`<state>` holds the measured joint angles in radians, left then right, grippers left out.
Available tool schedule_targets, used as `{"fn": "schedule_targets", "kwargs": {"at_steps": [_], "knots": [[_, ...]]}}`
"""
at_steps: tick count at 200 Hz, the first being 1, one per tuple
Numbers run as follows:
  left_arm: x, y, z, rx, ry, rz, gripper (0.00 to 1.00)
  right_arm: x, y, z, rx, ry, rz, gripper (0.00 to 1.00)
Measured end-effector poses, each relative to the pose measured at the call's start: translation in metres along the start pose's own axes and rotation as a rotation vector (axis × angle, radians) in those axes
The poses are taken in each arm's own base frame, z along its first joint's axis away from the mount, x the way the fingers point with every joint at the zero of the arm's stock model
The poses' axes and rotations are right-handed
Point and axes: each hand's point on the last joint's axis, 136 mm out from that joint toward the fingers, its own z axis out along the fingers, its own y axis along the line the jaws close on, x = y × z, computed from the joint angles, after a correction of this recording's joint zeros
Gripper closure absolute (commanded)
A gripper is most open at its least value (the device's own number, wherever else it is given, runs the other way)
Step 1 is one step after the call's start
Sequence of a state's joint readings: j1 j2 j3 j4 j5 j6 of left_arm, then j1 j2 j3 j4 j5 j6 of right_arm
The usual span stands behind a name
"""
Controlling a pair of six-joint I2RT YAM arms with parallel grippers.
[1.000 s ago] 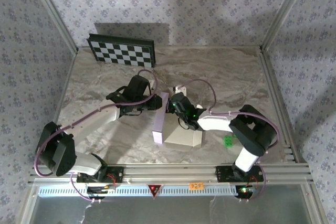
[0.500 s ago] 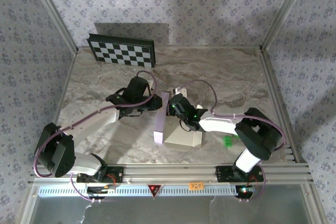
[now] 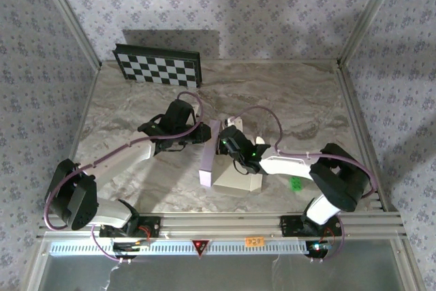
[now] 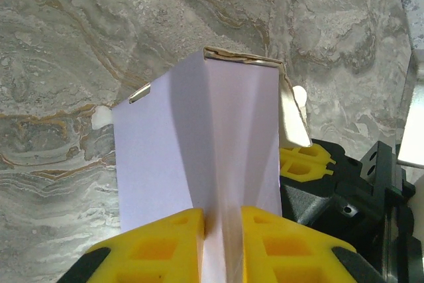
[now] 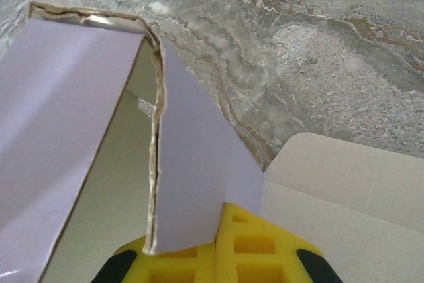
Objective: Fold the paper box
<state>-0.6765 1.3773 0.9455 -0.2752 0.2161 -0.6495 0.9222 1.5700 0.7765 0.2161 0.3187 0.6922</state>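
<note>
Clearly mid-fold, box not closed up yet. Toward the near middle of the table (image 3: 313, 114) sat the paper box (image 3: 238, 176). Its base was flat, its left side wall stood upright as a tall lavender panel, and the near right end splayed open. A small green item (image 3: 296, 183) lay just right of it, apart from it.

A bit farther in, both tools met at the far end of that upright wall. The left tool (image 3: 203, 134) came in from the left and the right tool (image 3: 227, 142) from the right, close together.

In the left wrist view the left tool (image 4: 222, 223) was almost closed, its yellow jaws pinching a thin upright lavender panel of the box, raw card edge at the top. In the right wrist view the right tool (image 5: 216, 243) was fully closed on a doubled-over wall. The two plies gaped apart above the grip, and a pale flap of the box lay flat to the right.

My read of the step: rolling the side wall over and inward so it locks. The next move likely needs the loose ply pushed down against the base until its tabs seat, with the other tool bracing the wall upright. The slots were hidden, so I couldn't tell the alignment. The thin card could buckle if squeezed off-line.

At the far left stood the checkerboard panel (image 3: 158, 66), well apart from the work.
</note>
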Motion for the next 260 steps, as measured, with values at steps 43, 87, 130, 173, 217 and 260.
{"fn": "schedule_targets", "kwargs": {"at_steps": [43, 87, 130, 173, 217, 260], "knots": [[0.0, 0.0, 0.001, 0.001, 0.002, 0.0, 0.8, 0.002, 0.001, 0.0, -0.003, -0.006, 0.01, 0.96], [0.0, 0.0, 0.0, -0.002, 0.007, -0.002, 0.78, 0.003, 0.005, 0.003, -0.012, -0.022, 0.032, 0.97], [-0.001, 0.0, -0.003, -0.017, 0.009, -0.007, 0.74, 0.003, 0.007, 0.005, -0.015, -0.031, 0.043, 0.98], [-0.005, 0.006, -0.012, -0.089, 0.023, -0.015, 0.56, 0.006, 0.013, 0.005, -0.039, -0.023, 0.046, 0.98], [-0.032, -0.008, -0.023, -0.114, -0.024, 0.003, 0.41, 0.011, 0.02, 0.004, -0.065, -0.007, 0.041, 0.98], [-0.044, -0.012, -0.004, -0.137, 0.005, -0.007, 0.33, 0.011, 0.021, 0.004, -0.068, -0.006, 0.04, 0.98]]}}
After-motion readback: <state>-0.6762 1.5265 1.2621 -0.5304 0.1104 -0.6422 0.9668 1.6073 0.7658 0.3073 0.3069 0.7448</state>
